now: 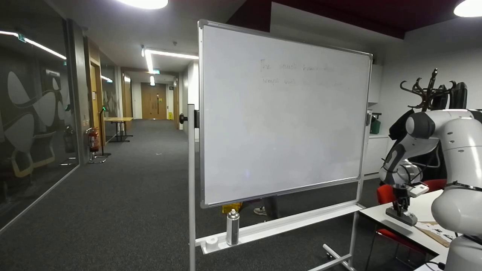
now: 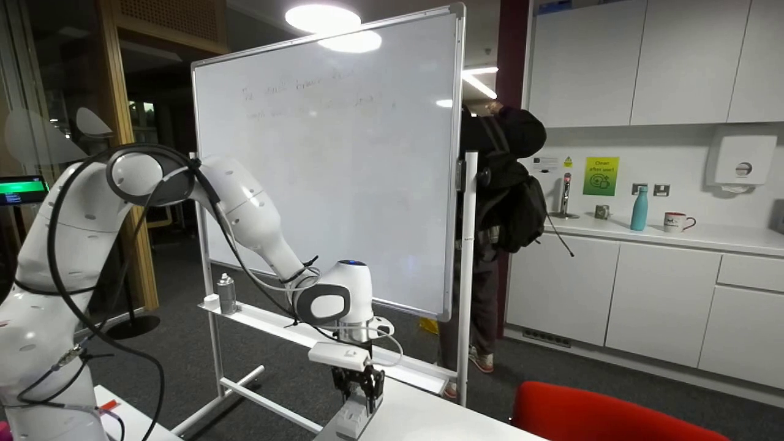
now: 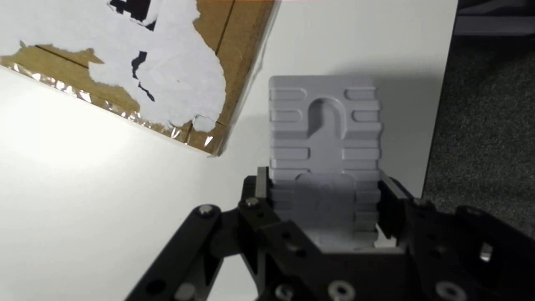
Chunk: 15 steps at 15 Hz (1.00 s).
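Noted grey oblong plastic-looking block (image 3: 326,156) pinched in black two-fingered tool (image 3: 328,184) near flat brown cardboard (image 3: 240,37); judged light, stiff, best held across ribbed width.

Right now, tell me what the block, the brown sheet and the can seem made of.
Block: plastic or perhaps hard rubber, matte; crisp molded ribs.
Brown sheet: likely cardboard, dull; brown shows past torn white paper; its edge glints, perhaps taped.
Can: likely metal, glossy; light streaks run down its silvery side.

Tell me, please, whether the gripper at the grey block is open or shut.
The gripper is shut on the grey block: the wrist view shows a finger against either side.
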### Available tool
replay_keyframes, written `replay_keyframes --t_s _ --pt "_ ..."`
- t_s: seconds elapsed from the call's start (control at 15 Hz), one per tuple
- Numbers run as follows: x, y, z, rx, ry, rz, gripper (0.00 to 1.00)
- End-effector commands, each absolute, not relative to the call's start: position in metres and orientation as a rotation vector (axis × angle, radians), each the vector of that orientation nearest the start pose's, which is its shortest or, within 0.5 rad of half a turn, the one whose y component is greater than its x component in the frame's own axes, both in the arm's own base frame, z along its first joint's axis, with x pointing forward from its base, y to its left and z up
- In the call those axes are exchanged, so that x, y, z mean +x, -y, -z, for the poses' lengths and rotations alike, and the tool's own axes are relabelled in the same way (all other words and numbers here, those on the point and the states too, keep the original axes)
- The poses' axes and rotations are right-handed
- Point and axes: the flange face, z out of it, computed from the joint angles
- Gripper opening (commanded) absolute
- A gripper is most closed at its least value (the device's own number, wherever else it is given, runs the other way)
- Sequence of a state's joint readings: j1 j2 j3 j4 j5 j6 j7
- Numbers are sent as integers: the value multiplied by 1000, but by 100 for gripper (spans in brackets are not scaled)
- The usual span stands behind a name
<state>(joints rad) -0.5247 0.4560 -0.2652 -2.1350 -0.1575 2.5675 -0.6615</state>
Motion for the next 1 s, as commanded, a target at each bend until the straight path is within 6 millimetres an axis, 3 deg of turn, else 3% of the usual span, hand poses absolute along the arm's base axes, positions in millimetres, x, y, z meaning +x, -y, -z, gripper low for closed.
replay_keyframes --t_s 0.0,0.33,0.6,0.93 --pt "363 377 -250 -3306 25 -154 35" --pt "332 344 -298 -3410 -11 -183 35" --pt "326 302 -323 -3511 10 -204 35" --pt "323 250 -342 -3547 95 -95 35"
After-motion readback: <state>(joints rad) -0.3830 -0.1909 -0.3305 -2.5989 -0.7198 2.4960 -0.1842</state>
